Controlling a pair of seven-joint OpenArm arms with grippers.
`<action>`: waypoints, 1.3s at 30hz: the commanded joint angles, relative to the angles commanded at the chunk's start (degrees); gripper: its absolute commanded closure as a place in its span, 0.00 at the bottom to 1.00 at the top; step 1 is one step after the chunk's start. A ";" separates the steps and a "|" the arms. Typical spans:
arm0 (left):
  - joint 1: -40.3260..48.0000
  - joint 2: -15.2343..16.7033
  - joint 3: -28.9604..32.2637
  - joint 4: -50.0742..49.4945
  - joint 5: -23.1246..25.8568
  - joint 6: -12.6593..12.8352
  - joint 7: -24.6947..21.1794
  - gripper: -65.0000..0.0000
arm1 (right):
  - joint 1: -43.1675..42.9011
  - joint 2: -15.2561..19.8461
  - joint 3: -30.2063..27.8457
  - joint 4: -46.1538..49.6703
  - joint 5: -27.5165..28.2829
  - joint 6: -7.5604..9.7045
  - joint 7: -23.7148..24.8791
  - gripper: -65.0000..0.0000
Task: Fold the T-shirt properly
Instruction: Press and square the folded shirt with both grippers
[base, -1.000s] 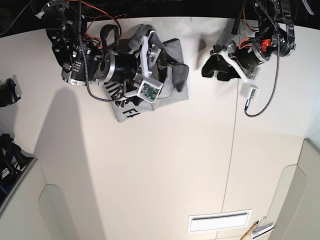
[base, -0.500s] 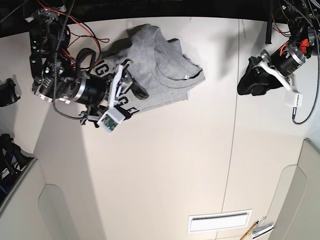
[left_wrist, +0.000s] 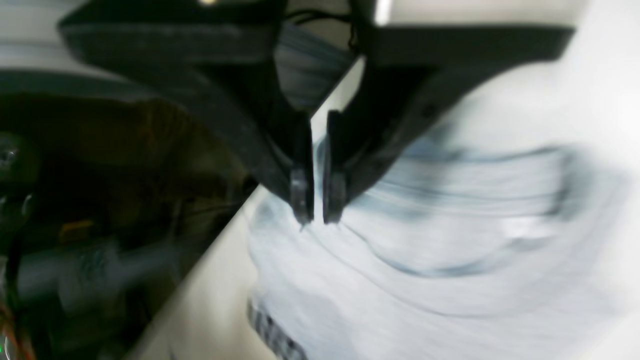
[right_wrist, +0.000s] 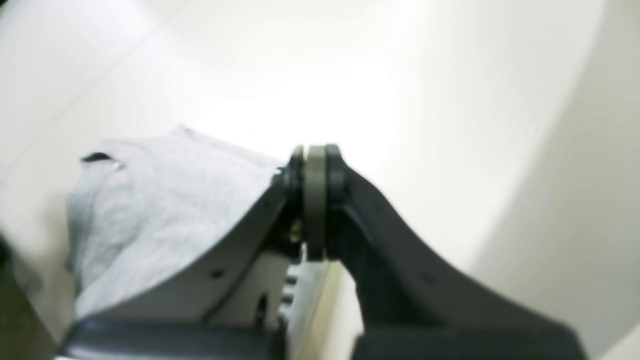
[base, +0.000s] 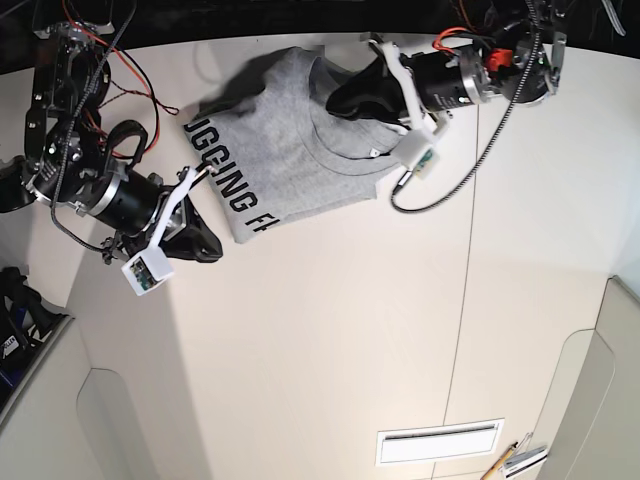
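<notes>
Where blur smears left wrist view, T-shirt (left_wrist: 450, 240) collar indistinct beneath left tool (left_wrist: 314, 200).

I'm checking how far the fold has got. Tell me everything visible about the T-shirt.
The T-shirt is light heather-grey knit, lying rumpled and partly folded near the table's far edge. Its ribbed round collar faces up, and black block lettering shows along the folded lower-left edge. The left hand sits over the collar; the right hand is beside the lettered edge.

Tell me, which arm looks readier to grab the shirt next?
The left, probably. Its gripper hangs right over the T-shirt by the collar, while the right gripper sits off the cloth over bare table beside the lettered edge.
</notes>
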 joint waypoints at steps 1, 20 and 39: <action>0.00 0.00 3.34 0.00 3.58 0.00 -2.14 0.94 | 1.51 0.02 -0.09 -2.64 0.02 0.00 0.83 1.00; -4.39 2.95 13.70 -14.62 27.89 2.05 -10.58 0.94 | 20.20 -5.44 -22.34 -41.62 -5.57 1.07 7.21 1.00; -13.55 -0.17 -3.37 -16.61 27.80 2.05 -11.06 0.94 | 3.80 4.81 -20.79 -22.27 5.18 1.07 -1.97 1.00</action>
